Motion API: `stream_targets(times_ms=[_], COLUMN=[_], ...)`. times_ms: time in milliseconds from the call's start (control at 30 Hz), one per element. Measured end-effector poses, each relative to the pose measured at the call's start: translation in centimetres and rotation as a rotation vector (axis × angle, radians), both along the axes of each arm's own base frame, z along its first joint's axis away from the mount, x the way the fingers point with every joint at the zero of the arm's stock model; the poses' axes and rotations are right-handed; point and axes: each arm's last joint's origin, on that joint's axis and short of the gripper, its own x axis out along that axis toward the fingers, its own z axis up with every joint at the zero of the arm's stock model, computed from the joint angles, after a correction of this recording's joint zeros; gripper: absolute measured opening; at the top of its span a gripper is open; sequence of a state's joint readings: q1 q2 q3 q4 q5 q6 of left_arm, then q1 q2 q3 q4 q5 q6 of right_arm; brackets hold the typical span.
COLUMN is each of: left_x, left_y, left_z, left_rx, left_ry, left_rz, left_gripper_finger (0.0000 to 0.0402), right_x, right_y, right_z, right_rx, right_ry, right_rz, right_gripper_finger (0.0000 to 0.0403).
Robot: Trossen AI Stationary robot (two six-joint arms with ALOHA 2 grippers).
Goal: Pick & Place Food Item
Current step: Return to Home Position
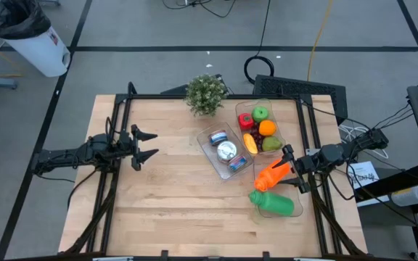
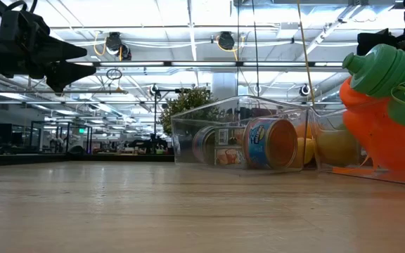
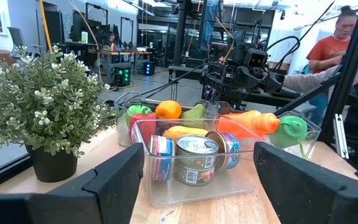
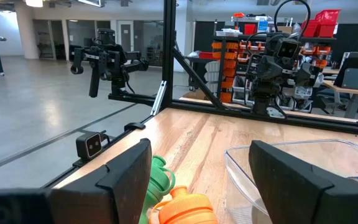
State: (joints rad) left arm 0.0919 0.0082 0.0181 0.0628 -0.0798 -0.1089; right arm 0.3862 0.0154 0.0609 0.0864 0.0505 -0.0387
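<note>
Three clear bins stand on the right half of the wooden table. One bin (image 1: 224, 151) holds three cans, one upright and two lying on their sides (image 3: 194, 158). Another bin (image 1: 258, 127) holds fruit, among them a green apple (image 1: 260, 113) and an orange (image 1: 266, 127). In the third bin lie an orange bottle (image 1: 273, 174) and a green bottle (image 1: 273, 204). My right gripper (image 1: 292, 168) hovers open over the orange bottle (image 4: 182, 208), fingers level, touching nothing. My left gripper (image 1: 147, 145) waits open at the table's left, raised and pointing toward the bins (image 3: 199, 152).
A small potted plant (image 1: 206, 93) stands at the far edge, left of the fruit bin. Black frame rails (image 1: 122, 109) run along the table's sides. A person (image 3: 331, 43) stands beyond the right side. Bare wood (image 1: 187, 196) lies across the middle and the near part.
</note>
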Motion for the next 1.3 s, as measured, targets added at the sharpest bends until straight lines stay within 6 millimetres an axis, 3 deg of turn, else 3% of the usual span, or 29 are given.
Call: stream_targets(times_ms=[633,1300], left_x=[0.00,0.00], left_y=[0.00,0.00], left_z=[0.00,0.00], left_rx=[0.000,0.000], left_ry=[0.000,0.000], left_rz=[0.000,0.000], left_gripper_finger=[0.0330,0.0312], right_x=[0.00,0.00], right_y=[0.00,0.00], right_z=[0.00,0.00], right_rx=[0.000,0.000], right_ry=[0.000,0.000], right_rz=[0.000,0.000], right_gripper_finger=[0.0254,0.0254])
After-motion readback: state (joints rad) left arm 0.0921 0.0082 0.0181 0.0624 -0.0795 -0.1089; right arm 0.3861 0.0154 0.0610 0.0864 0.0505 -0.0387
